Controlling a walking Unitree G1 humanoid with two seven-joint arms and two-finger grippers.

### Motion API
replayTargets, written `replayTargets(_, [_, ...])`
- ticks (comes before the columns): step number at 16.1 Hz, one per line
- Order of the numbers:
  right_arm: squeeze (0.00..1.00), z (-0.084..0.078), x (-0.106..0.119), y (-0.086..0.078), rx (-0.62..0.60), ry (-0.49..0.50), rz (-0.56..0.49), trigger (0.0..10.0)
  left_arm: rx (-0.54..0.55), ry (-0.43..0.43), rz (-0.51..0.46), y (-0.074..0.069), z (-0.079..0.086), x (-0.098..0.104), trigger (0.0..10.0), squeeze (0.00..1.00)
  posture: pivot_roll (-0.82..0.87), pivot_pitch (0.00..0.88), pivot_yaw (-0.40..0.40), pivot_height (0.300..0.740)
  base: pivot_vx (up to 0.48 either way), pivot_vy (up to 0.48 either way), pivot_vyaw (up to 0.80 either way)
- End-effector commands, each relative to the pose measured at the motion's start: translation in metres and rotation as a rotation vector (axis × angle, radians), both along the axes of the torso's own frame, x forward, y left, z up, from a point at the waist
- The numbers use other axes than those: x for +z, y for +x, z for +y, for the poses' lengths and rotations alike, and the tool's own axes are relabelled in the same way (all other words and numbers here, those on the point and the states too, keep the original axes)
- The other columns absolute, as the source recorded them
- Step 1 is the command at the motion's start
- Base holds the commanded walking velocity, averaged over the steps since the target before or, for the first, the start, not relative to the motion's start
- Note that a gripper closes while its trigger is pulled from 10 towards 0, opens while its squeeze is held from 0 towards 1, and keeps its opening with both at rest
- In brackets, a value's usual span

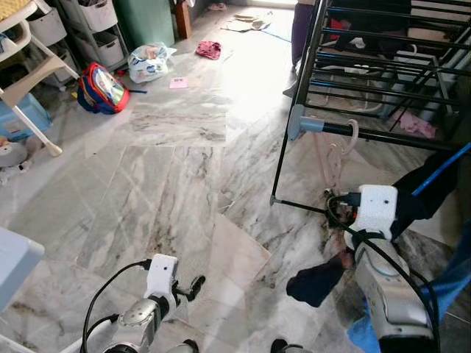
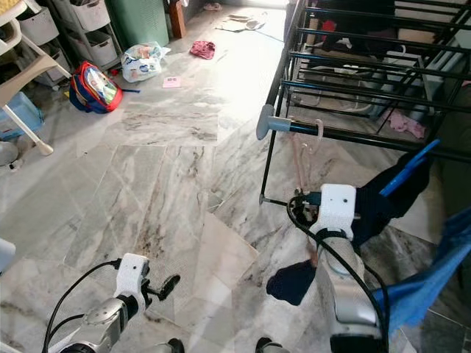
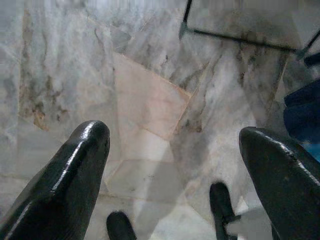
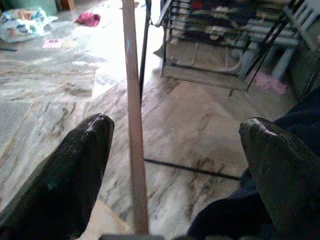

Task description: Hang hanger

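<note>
Left eye view: a pale pink hanger [image 1: 340, 151] hooks over the lowest black rail at the corner of the drying rack [image 1: 383, 81], beside the rack's grey corner joint, and hangs down towards the marble floor [image 1: 176, 191]. The right arm reaches forward below it, its white wrist block close to the hanger's lower end. The left gripper [image 1: 193, 287] sits well above the floor, fingers wide apart and empty. A dark navy garment [image 1: 316, 283] droops beside the right forearm. Farther off lie a red backpack [image 1: 103, 88], a plastic bag [image 1: 149, 62] and a pink cloth [image 1: 209, 49].

Right eye view: the same scene, with the hanger's hook [image 2: 317, 129] over the rail. A blue cloth [image 2: 434, 279] hangs at the right edge.

Left wrist view: the two black fingers [image 3: 70, 175] stand wide apart with nothing between them, above bare marble.

Right wrist view: the right gripper [image 4: 175, 170] is spread wide. One pink bar of the hanger [image 4: 134, 125] runs between the fingers, nearer one of them, and touches neither. The dark garment lies by the other finger.
</note>
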State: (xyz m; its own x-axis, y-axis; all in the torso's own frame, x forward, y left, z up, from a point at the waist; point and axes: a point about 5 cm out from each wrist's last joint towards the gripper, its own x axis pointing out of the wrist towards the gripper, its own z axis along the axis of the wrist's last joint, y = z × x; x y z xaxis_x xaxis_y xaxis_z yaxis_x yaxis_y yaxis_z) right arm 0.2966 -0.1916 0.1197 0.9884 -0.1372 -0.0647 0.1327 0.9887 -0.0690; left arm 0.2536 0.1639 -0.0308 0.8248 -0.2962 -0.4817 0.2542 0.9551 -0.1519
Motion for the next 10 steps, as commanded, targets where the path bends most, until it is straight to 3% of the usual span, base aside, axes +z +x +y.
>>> replayTargets(1, [1.0, 0.001, 0.003, -0.002, -0.009, -0.015, -0.018, 10.0, 0.024, -0.008, -0.029, 0.002, 0.003, 0.003, 10.0, 0.0, 0.0, 0.177, 0.037, 0.74, 0.0, 0.0, 0.0])
replayTargets(5, [1.0, 0.01, 0.005, -0.009, 0.014, -0.024, -0.037, 10.0, 0.0, -0.016, -0.14, 0.012, -0.001, 0.016, 10.0, 0.0, 0.0, 0.178, 0.035, 0.74, 0.0, 0.0, 0.0])
replayTargets(7, [0.65, 0.015, 0.005, -0.012, 0.042, -0.057, -0.05, 10.0, -0.017, -0.019, -0.217, 0.016, -0.003, 0.025, 10.0, 0.0, 0.0, 0.183, 0.033, 0.74, 0.0, 0.0, 0.0])
replayTargets(9, [0.07, 0.019, 0.006, -0.017, 0.076, -0.055, -0.066, 10.0, -0.028, -0.024, -0.312, 0.019, -0.002, 0.037, 10.0, 0.0, 0.01, 0.191, 0.032, 0.74, 0.0, 0.0, 0.0])
replayTargets(10, [0.0, 0.021, 0.008, -0.019, 0.099, -0.062, -0.084, 10.0, -0.032, -0.017, -0.352, 0.02, -0.002, 0.042, 10.0, 0.0, 0.01, 0.197, 0.032, 0.74, 0.0, 0.0, 0.0])
